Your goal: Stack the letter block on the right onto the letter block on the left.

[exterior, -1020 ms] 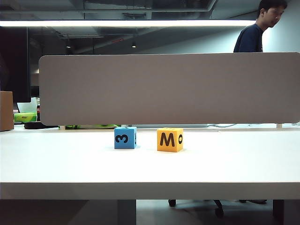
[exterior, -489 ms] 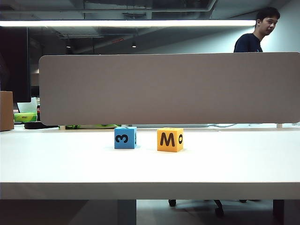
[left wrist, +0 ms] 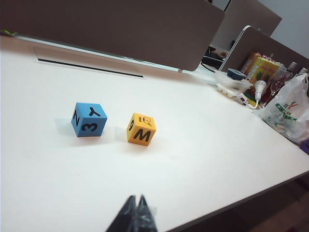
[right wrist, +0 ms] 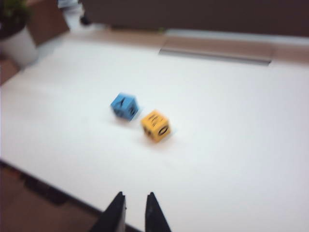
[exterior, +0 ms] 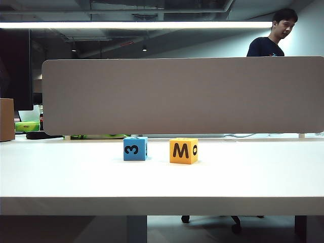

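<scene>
Two letter blocks stand side by side on the white table (exterior: 76,177). The blue block (exterior: 135,149) marked 3 is on the left, and the yellow block (exterior: 183,151) marked M sits a small gap to its right. Neither gripper shows in the exterior view. In the left wrist view my left gripper (left wrist: 136,198) is shut and empty, hanging well short of the blue block (left wrist: 89,120) and yellow block (left wrist: 142,129). In the blurred right wrist view my right gripper (right wrist: 136,194) is slightly open and empty near the table edge, far from the blue block (right wrist: 125,106) and yellow block (right wrist: 156,125).
A grey divider panel (exterior: 182,96) stands behind the blocks, and a person (exterior: 271,38) is beyond it. A cardboard box (exterior: 6,119) sits far left. A white plastic bag (left wrist: 285,108) and small clutter lie at one table end, a potted plant (right wrist: 19,43) at the other.
The person behind the divider has shifted to the left. Both blocks stay where they were.
</scene>
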You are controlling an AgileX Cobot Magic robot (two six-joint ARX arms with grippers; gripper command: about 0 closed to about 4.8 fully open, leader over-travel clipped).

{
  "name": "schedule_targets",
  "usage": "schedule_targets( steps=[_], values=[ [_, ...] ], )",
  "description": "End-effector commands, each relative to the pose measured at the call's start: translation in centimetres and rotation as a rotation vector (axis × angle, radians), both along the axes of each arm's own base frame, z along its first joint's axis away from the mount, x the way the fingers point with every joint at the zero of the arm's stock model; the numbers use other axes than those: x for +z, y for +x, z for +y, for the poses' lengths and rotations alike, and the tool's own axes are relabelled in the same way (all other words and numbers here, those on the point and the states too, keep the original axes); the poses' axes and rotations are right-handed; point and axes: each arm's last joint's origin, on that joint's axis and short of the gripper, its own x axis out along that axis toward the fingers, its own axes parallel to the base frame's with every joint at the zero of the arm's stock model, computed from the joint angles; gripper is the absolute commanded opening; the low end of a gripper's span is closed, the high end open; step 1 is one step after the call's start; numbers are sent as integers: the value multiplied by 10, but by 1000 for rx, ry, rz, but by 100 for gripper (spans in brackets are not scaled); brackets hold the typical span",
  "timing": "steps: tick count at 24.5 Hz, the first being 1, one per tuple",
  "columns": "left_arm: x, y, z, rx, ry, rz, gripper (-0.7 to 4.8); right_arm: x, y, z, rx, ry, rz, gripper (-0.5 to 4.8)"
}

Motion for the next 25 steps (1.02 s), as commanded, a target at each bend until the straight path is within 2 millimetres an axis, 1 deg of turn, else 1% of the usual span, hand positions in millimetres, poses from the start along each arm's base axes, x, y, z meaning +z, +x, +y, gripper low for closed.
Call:
schedule_targets(
  steps=[1, 2, 4, 5, 7, 9, 10, 14, 15, 17, 20, 25],
  values=[
    [10, -5, 0, -7, 60, -24, -5, 7, 47, 10, 55, -38, 81, 98],
    [13, -7, 0, 5, 78, -22, -5, 3, 60, 14, 80, -43, 116, 133],
    [20, -10, 2, 82, 142, -12, -5, -5, 78, 23, 120, -57, 170, 169],
    [24, -11, 3, 116, 181, -5, -5, -11, 89, 30, 141, -84, 197, 173],
    [30, -11, 4, 144, 252, -6, -5, -21, 103, 43, 136, -163, 239, 179],
    [38, -9, 5, 183, 276, 4, -5, -29, 113, 53, 136, -257, 247, 208],
    [41, -7, 5, 187, 281, 7, -5, -34, 118, 59, 142, -313, 247, 214],
    [47, 2, 5, 183, 297, 21, -5, -46, 136, 74, 149, -435, 232, 214],
    [49, 5, 6, 189, 299, 16, -5, -50, 144, 77, 145, -447, 224, 214],
    [53, 9, 6, 194, 296, -19, -5, -55, 159, 82, 147, -453, 240, 214],
    [57, 12, 6, 216, 296, -66, -5, -57, 176, 87, 150, -464, 278, 214],
    [58, 13, 7, 230, 298, -69, -5, -63, 206, 99, 156, -474, 309, 218]
  ],
)
